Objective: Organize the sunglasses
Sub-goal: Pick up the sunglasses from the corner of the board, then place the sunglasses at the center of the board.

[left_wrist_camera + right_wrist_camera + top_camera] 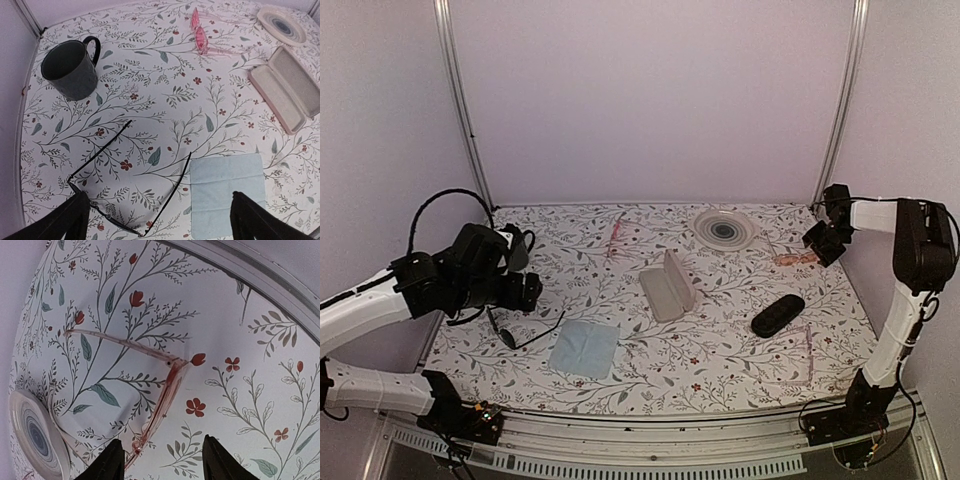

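The sunglasses point(510, 338), a thin black wire pair, lie open on the floral tablecloth at the front left, just left of a pale blue cloth point(585, 347). In the left wrist view their temple arms point(168, 192) spread up the frame and the front sits low between my fingers. My left gripper point(525, 290) point(160, 227) is open and empty, hovering over them. My right gripper point(825, 240) point(162, 465) is open and empty at the far right, over a pale pink clear-lensed pair point(163, 395) point(795, 258).
A dark mug point(70, 67) stands at the far left. An open pale case point(667, 287) lies mid-table and a black oval case point(778, 315) to its right. A round plate point(724, 229) sits at the back. Another pink pair point(618, 232) lies at the back centre.
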`<state>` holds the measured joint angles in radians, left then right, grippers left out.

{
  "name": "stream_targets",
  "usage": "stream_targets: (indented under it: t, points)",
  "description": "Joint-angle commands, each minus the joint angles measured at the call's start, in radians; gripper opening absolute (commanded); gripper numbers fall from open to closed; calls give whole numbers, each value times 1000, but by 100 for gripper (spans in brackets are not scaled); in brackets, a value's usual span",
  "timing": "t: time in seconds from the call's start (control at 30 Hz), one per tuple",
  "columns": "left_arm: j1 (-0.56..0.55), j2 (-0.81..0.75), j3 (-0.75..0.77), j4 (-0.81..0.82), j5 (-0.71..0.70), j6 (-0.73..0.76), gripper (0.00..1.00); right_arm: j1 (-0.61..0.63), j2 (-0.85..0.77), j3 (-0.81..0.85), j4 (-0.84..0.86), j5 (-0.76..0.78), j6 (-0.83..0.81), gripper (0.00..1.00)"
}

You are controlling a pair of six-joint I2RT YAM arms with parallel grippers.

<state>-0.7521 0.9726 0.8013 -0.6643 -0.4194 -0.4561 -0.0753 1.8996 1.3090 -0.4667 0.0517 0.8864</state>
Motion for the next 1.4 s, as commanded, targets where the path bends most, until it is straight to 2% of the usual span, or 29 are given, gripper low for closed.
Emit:
stream_targets:
  t: [0.0, 0.23, 0.33, 0.37, 0.53, 0.57, 0.7, 0.97, 1.1, 1.23, 1.37]
  points:
    - [-10, -65, -25, 51, -5, 11, 99, -22, 59, 54, -14, 7, -36, 52]
    - [-10, -127, -31, 51, -33, 7, 99, -26, 122, 93, -13, 6, -62, 46]
    - [-11, -135, -35, 53, -41, 8, 99, -27, 128, 100, -10, 3, -71, 39]
    - [-12, -135, -36, 54, -44, 8, 99, -27, 127, 100, -9, 1, -73, 33]
    - [-11, -138, -37, 54, -47, 9, 99, -27, 119, 104, -6, 0, -85, 20]
    - [-10, -139, -37, 54, -48, 8, 99, -27, 117, 103, -6, 0, -89, 15]
    - [-11, -142, -39, 54, -47, 8, 99, -27, 95, 97, -6, -14, -105, 8]
    - [-11, -156, -39, 54, -56, 11, 99, -27, -22, 52, 31, -77, -172, 0]
    - [-10, -179, -35, 65, -82, 36, 99, -27, -101, 5, 86, -183, -211, 0]
    - [3, -246, -36, 75, -175, 28, 99, -26, -200, -81, 199, -347, -221, 0]
    - [18, -307, -68, 150, -102, 26, 99, -13, -276, -146, 276, -466, -192, 0]
